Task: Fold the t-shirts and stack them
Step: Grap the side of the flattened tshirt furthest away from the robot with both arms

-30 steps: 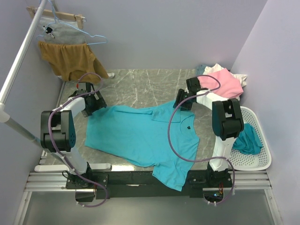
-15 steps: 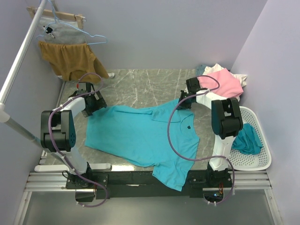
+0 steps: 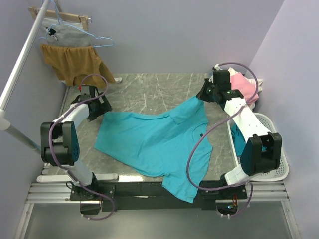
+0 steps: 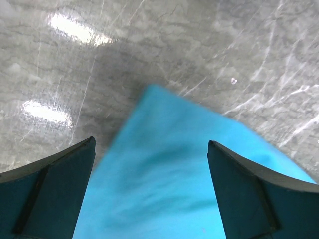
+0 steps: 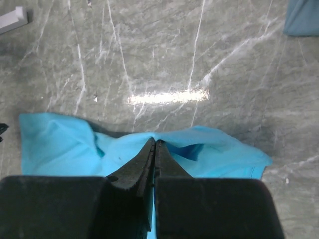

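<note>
Down at the bottom of the top view, one end of the turquoise t-shirt (image 3: 154, 144) is draped over the near edge of the marble table (image 3: 149, 92), and the rest is spread flat across the middle. At lower right a white basket (image 3: 281, 172) is set beside the table. Further up on the left, the left gripper (image 3: 101, 108) is held over the shirt's corner with its fingers wide apart and nothing gripped. At upper right, the right gripper (image 3: 203, 94) is clamped tight on a pinched fold of the shirt's edge. Behind it a pink t-shirt (image 3: 244, 82) is piled, and at far upper left a mustard garment (image 3: 75, 62) is hung.

Right fingers (image 5: 139, 172) tight together on turquoise t-shirt (image 5: 55, 144) over marble tabletop (image 5: 149, 50)
</note>
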Motion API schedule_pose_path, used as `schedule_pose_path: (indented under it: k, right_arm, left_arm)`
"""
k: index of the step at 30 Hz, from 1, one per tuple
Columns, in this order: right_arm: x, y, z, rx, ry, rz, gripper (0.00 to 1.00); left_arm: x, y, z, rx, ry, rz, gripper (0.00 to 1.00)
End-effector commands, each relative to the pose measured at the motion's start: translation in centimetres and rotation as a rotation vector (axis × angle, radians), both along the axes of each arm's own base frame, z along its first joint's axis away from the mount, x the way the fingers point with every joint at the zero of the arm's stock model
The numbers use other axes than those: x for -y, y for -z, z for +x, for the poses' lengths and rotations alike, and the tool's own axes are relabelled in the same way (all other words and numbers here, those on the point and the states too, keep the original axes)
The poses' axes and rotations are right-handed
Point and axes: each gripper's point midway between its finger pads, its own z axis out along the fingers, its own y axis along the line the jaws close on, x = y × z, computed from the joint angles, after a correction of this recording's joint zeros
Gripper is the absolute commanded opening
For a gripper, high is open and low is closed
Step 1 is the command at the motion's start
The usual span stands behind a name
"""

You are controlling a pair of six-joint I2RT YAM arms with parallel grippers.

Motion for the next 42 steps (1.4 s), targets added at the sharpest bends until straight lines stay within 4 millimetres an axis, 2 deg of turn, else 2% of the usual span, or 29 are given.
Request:
schedule_pose_path:
  k: [1,6,9,11,13,17,18,19,20,21,22,24,25,26,28,31,32,34,35,36,37,38,39,40,41,42]
  right_arm:
    - [0.5,-0.4,-1.7,-0.018,-0.012,-0.009,0.0]
    - [0.0,-0.5,-3.1,-0.02,-0.046,0.017,0.0]
    - [-0.2,-0.1,-3.6,-0.029,-0.061,0.021,0.0]
    - [-0.1,0.2,-3.9,-0.034,-0.062,0.016,0.0]
    - [-0.2,0.3,-4.0,-0.035,-0.067,0.018,0.0]
    - [-0.3,0.3,-4.2,-0.037,-0.075,0.022,0.0]
    - [-0.3,0.4,-4.2,-0.038,-0.075,0.022,0.0]
    - [-0.2,0.4,-4.2,-0.038,-0.073,0.02,0.0]
    - [-0.2,0.5,-4.2,-0.041,-0.071,0.017,0.0]
    - [-0.1,0.5,-4.3,-0.043,-0.07,0.015,0.0]
    - [-0.1,0.6,-4.3,-0.045,-0.069,0.014,0.0]
    - [-0.1,0.6,-4.2,-0.045,-0.07,0.015,0.0]
    - [-0.1,0.7,-4.2,-0.048,-0.067,0.013,0.0]
    - [-0.2,0.9,-4.1,-0.051,-0.072,0.014,0.0]
    - [-0.2,1.1,-4.0,-0.057,-0.071,0.012,0.0]
    - [-0.1,1.2,-3.7,-0.059,-0.07,0.008,0.0]
    - [-0.1,1.1,-3.6,-0.059,-0.07,0.003,0.0]
    - [0.2,0.9,-3.9,-0.067,-0.071,-0.015,0.0]
    - [0.3,0.8,-4.2,-0.071,-0.066,-0.016,0.0]
    - [0.3,1.5,-5.1,-0.1,-0.068,-0.015,0.0]
    - [0.3,1.1,-5.8,-0.092,-0.068,-0.004,0.0]
    - [0.3,1.5,-6.4,-0.105,-0.062,0.003,0.0]
    - [0.4,2.8,-8.0,-0.164,-0.051,0.013,0.0]
    - [0.4,3.3,-9.1,-0.188,-0.049,0.022,0.0]
    - [0.2,2.9,-10.3,-0.185,-0.059,0.039,0.0]
    - [0.1,4.4,-12.2,-0.244,-0.055,0.049,0.0]
  left_arm:
    - [0.2,1.3,0.9,-0.024,0.008,-0.005,0.99]
    - [2.0,3.8,2.0,-0.067,0.064,-0.075,0.99]
    - [2.4,4.0,3.2,-0.072,0.07,-0.073,0.99]
    - [3.8,4.0,3.6,-0.081,0.106,-0.063,0.99]
    - [4.0,4.2,4.1,-0.095,0.111,-0.051,0.99]
    - [4.8,5.1,4.0,-0.131,0.141,-0.027,0.99]
    - [5.0,5.1,3.8,-0.131,0.147,-0.031,0.94]
    - [5.1,5.0,3.7,-0.126,0.153,-0.035,0.81]
    - [5.5,5.4,3.0,-0.137,0.164,-0.045,0.73]
    - [5.6,4.8,2.8,-0.125,0.166,-0.046,0.65]
    - [5.7,4.7,2.5,-0.127,0.167,-0.048,0.46]
    - [5.8,4.5,1.7,-0.128,0.183,-0.052,0.32]
    - [5.9,4.4,1.4,-0.134,0.189,-0.053,0.12]
    - [5.8,4.5,1.0,-0.14,0.192,-0.052,0.03]
    - [5.9,3.5,1.1,-0.112,0.204,-0.052,0.01]
    - [6.6,0.5,2.8,-0.026,0.224,-0.075,0.01]
    - [7.0,-1.8,3.8,0.032,0.239,-0.088,0.01]
    - [7.8,-4.3,4.1,0.082,0.27,-0.112,0.01]
    - [8.4,-6.2,3.8,0.118,0.281,-0.111,0.01]
    - [8.8,-6.7,2.9,0.109,0.284,-0.111,0.01]
    - [8.8,-7.1,2.1,0.109,0.28,-0.099,0.01]
    - [9.4,-7.5,0.2,0.103,0.291,-0.094,0.01]
    - [9.5,-6.9,-1.8,0.046,0.285,-0.097,0.01]
    - [9.7,-6.7,-3.2,0.022,0.284,-0.094,0.01]
    - [10.4,-6.2,-5.7,-0.014,0.302,-0.097,0.01]
    - [10.8,-5.7,-7.2,-0.05,0.286,-0.121,0.01]
